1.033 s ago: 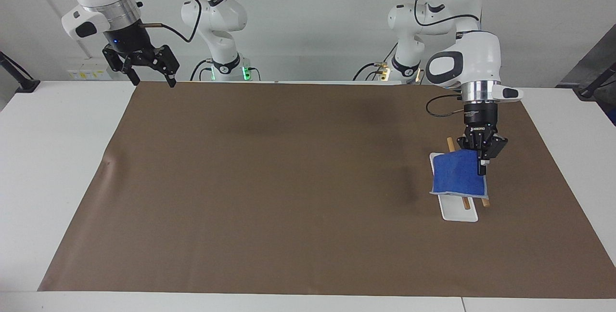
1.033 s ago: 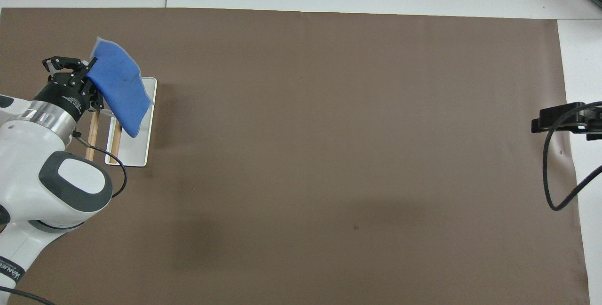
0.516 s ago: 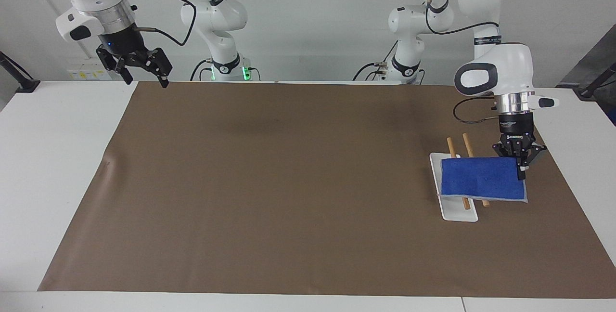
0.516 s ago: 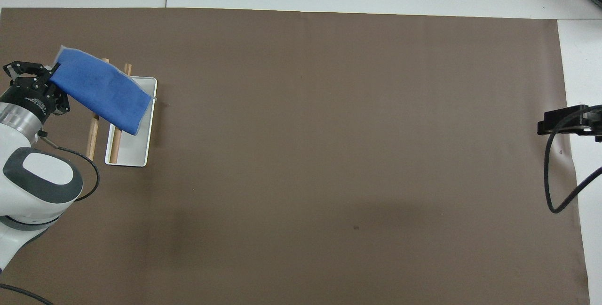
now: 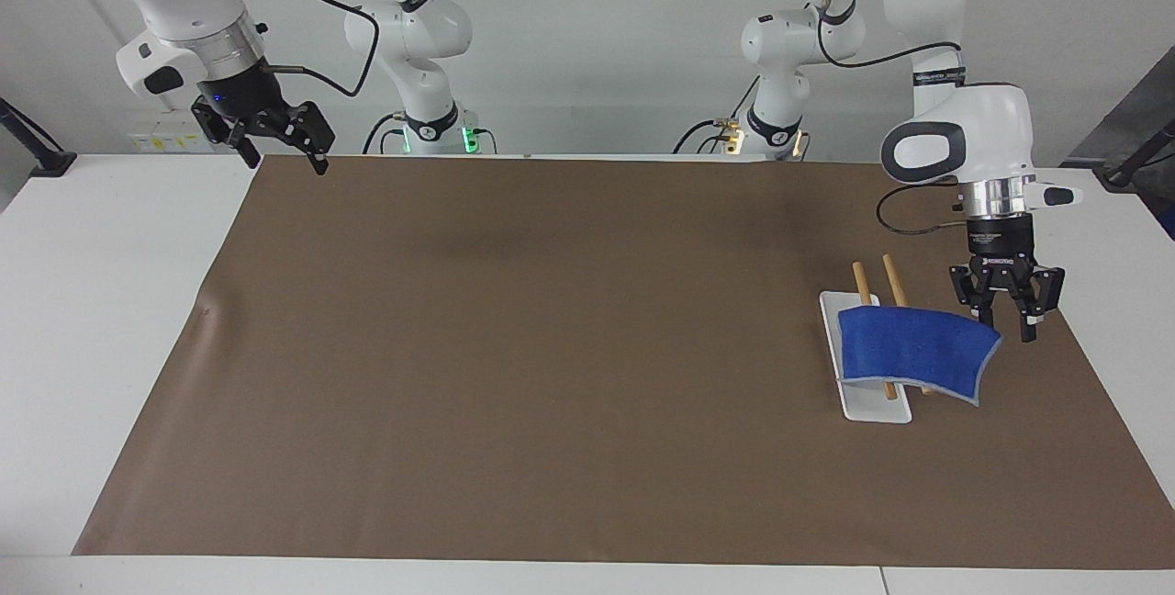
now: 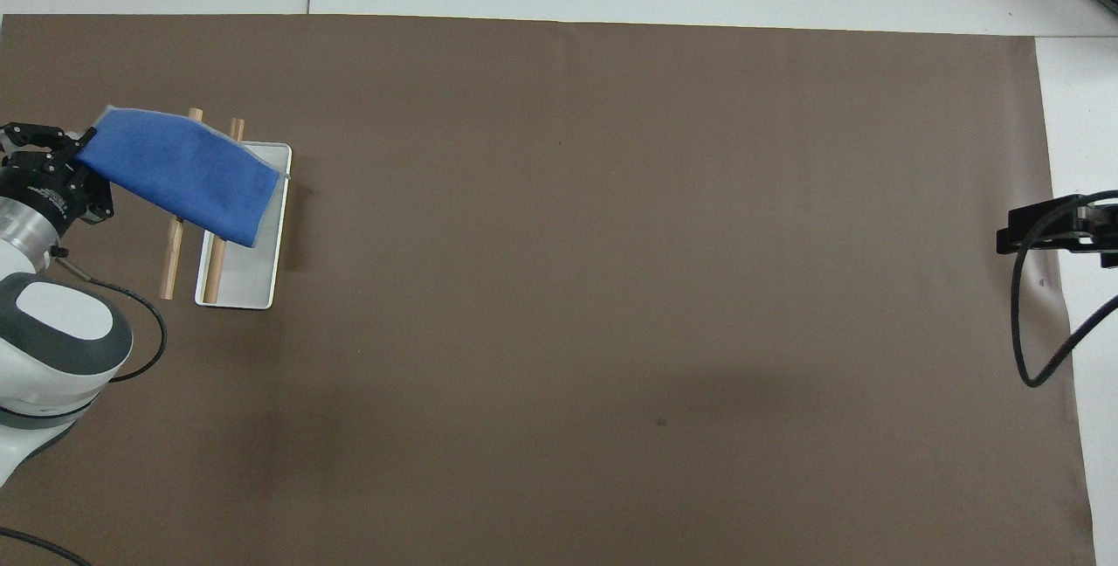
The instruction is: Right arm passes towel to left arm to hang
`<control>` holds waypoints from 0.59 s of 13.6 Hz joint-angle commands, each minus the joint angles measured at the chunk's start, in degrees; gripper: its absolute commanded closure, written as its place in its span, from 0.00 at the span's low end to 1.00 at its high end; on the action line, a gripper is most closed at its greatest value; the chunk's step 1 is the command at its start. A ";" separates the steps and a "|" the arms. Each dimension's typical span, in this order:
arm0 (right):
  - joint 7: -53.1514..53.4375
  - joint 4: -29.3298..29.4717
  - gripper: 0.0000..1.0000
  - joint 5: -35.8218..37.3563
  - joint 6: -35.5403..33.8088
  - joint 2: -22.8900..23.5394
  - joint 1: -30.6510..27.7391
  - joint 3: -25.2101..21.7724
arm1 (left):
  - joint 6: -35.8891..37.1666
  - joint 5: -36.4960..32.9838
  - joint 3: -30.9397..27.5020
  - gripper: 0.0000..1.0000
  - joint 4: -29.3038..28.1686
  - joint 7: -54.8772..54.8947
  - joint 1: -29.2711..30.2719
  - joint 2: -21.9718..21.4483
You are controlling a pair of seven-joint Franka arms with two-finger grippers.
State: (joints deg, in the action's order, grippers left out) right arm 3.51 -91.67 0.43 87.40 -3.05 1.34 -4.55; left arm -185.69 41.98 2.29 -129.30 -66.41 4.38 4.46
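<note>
The blue towel [image 5: 913, 352] lies draped across the two wooden rods [image 5: 889, 272] of the white-based rack [image 5: 872, 407], and its end toward the left arm's side sags down. It also shows in the overhead view [image 6: 183, 173]. My left gripper [image 5: 1007, 324] hangs open just beside that sagging end, with its fingers spread and nothing between them; it also shows in the overhead view [image 6: 48, 140]. My right gripper [image 5: 280, 150], with the blue light, waits open and empty in the air over the mat's edge at the right arm's end.
A brown mat [image 5: 551, 347] covers most of the white table [image 5: 110, 301]. The rack's white base [image 6: 253, 282] stands toward the left arm's end. The right arm's cable [image 6: 1026, 321] loops over the mat's edge.
My left gripper carried the towel sideways over the rods, then opened and let it go. The towel now sags over the rods. The right gripper stayed in place.
</note>
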 commanded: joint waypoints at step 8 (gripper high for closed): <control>-2.37 -0.79 0.00 1.68 -0.73 -1.16 0.16 -0.11 | 4.72 0.29 0.61 0.09 3.79 6.11 2.22 -0.76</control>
State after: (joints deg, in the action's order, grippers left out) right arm 2.11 -91.67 1.97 87.40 -3.10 1.37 -4.60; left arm -182.92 41.96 2.58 -126.11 -63.05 6.56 4.42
